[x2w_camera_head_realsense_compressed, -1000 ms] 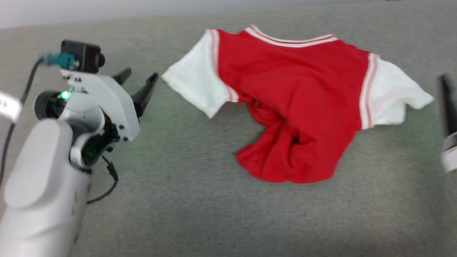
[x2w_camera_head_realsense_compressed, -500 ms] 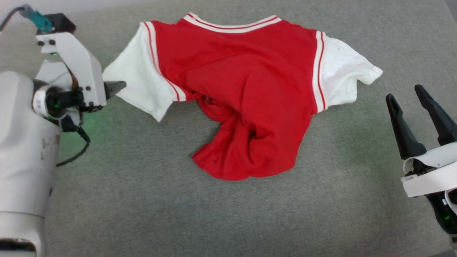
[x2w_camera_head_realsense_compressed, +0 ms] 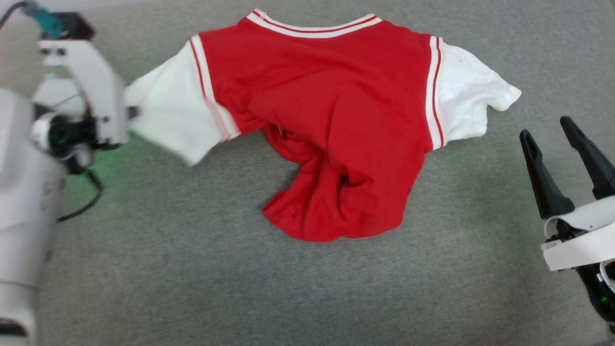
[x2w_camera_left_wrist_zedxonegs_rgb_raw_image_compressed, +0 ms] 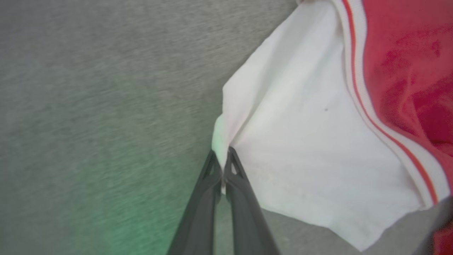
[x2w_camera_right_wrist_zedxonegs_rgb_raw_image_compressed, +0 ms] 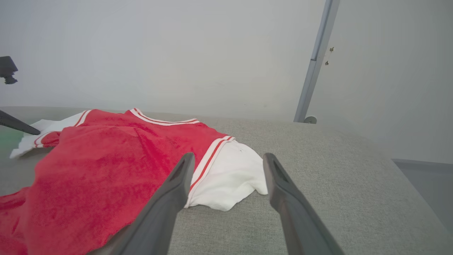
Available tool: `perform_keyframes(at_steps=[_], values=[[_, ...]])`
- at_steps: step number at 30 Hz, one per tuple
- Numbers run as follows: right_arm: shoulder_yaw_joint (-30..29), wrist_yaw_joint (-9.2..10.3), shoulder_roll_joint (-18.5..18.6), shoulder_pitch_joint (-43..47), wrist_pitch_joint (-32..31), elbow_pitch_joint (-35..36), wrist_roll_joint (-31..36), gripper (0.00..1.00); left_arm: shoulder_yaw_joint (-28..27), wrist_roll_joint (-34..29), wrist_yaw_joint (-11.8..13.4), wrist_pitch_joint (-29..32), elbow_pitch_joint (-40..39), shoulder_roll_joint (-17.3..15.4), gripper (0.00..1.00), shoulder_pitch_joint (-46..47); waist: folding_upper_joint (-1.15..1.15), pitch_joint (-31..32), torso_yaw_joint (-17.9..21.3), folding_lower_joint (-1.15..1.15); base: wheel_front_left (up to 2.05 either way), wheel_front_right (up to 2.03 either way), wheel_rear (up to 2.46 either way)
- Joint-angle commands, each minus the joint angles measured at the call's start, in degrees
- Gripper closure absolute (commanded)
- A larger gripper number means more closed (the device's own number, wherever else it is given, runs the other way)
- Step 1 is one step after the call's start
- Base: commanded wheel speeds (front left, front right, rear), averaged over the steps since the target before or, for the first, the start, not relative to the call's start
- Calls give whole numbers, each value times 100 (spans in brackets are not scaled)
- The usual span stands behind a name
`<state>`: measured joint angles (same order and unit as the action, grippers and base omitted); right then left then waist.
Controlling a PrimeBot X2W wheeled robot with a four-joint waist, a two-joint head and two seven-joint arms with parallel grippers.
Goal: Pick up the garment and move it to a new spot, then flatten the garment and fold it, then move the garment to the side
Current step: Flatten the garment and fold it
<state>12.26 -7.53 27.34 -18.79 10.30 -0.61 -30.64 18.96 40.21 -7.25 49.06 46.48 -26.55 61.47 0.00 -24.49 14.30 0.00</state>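
One sleeve of the garment (x2w_camera_head_realsense_compressed: pixel 326 120) is pinched betw. L gripper (x2w_camera_left_wrist_zedxonegs_rgb_raw_image_compressed: pixel 223 160) fingers, rest crumpled on table (x2w_camera_head_realsense_compressed: pixel 307 288) beyond them; R gripper (x2w_camera_head_realsense_compressed: pixel 545 127) fingers spread, near other sleeve: flattening step, L tugs sleeve outward, next prob. needs L release.

My left forearm (x2w_camera_head_realsense_compressed: pixel 21 202) is a pale grey rounded shell. The wrist bracket (x2w_camera_head_realsense_compressed: pixel 93 81) is white, flat, with dark screws, carrying a black camera (x2w_camera_head_realsense_compressed: pixel 73 29) with a teal connector (x2w_camera_head_realsense_compressed: pixel 45 24). A black cable (x2w_camera_head_realsense_compressed: pixel 100 191) loops below. My right fingers (x2w_camera_head_realsense_compressed: pixel 542 178) are long, dark, tapered.
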Motion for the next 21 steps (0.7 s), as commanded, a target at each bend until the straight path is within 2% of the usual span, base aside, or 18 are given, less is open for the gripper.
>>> perform_keyframes(at_steps=[1, 6, 11, 12, 13, 14, 17, 21], values=[[-38, 8, -26, 98, -7, 11, 13, 0, 140, -176, 10, -1, 83, -290, 100, -265, 0, 99, -142, 0, 0, 0, 0], [-17, 8, -42, 144, -70, 4, 22, 0, 294, -245, -10, -21, -51, -622, 100, -323, 0, 164, -271, 0, 0, 0, 0], [13, 8, 0, 125, -105, 5, -23, 0, 380, -194, -18, -191, -223, -618, 100, -347, 0, 163, -327, 0, 0, 0, 0], [26, 8, 12, 109, -113, 1, -43, 0, 377, -194, -19, -294, -271, -601, 78, -338, 0, 160, -339, 0, 0, 0, 0], [56, 8, 43, 37, -154, -23, -82, 0, 380, -253, -20, -560, -328, -617, 9, -323, 0, 147, -358, 0, 0, 0, 0], [81, 8, 87, -6, -178, -48, -79, 0, 393, -278, -20, -686, -359, -602, 0, -335, 0, 148, -373, 0, 0, 0, 0], [181, 8, 236, -125, -291, -135, -85, 0, 321, -286, 14, -1173, -533, -561, 0, -443, 0, 195, -468, 0, 0, 0, 0], [341, 8, 557, -331, -542, -273, -23, 0, 231, -380, 76, -2222, -1045, -411, 0, -805, 0, 359, -737, 0, 0, 0, 0]])
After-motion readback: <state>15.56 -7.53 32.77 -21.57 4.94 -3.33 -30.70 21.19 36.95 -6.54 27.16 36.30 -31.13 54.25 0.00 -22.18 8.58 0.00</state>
